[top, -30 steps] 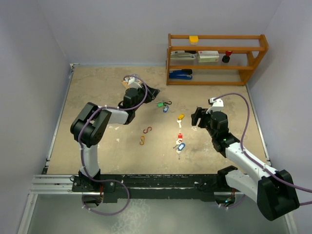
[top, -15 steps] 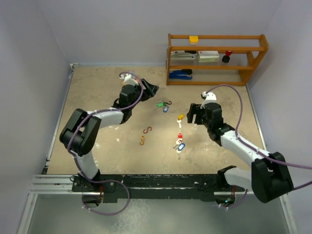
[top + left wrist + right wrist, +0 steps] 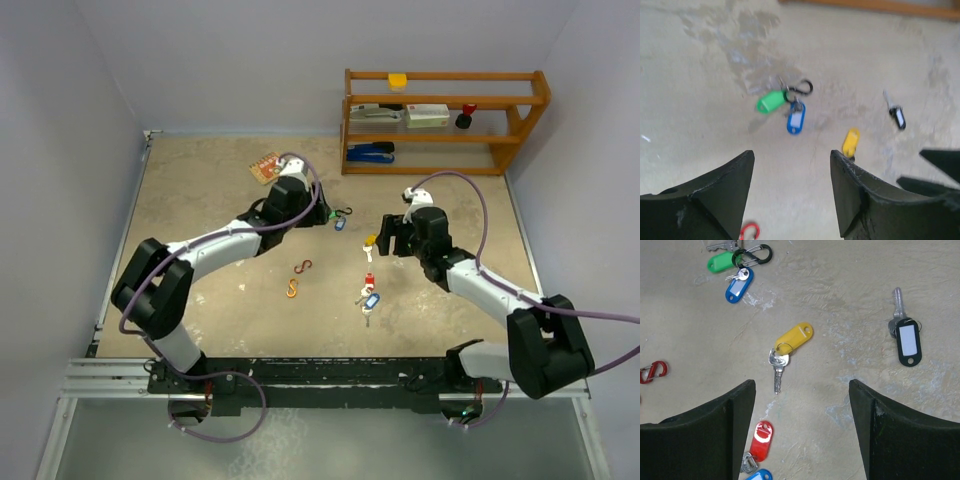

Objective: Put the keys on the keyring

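The green-tagged key (image 3: pixel 720 262) and blue-tagged key (image 3: pixel 737 287) are judged already hung on the keyring (image 3: pixel 756 252) at eleven o'clock of the right gripper (image 3: pixel 801 385), whereas the yellow-tagged key (image 3: pixel 794 337), black-tagged key (image 3: pixel 907 342) and red-tagged key (image 3: pixel 761 440) are left loose, with it and the left gripper (image 3: pixel 790 155) held apart, empty

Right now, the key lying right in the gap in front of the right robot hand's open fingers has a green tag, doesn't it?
Not green. In the right wrist view, the key ahead of the open right gripper has a yellow tag. The green tag lies farther off, on the black clip with the blue tag.
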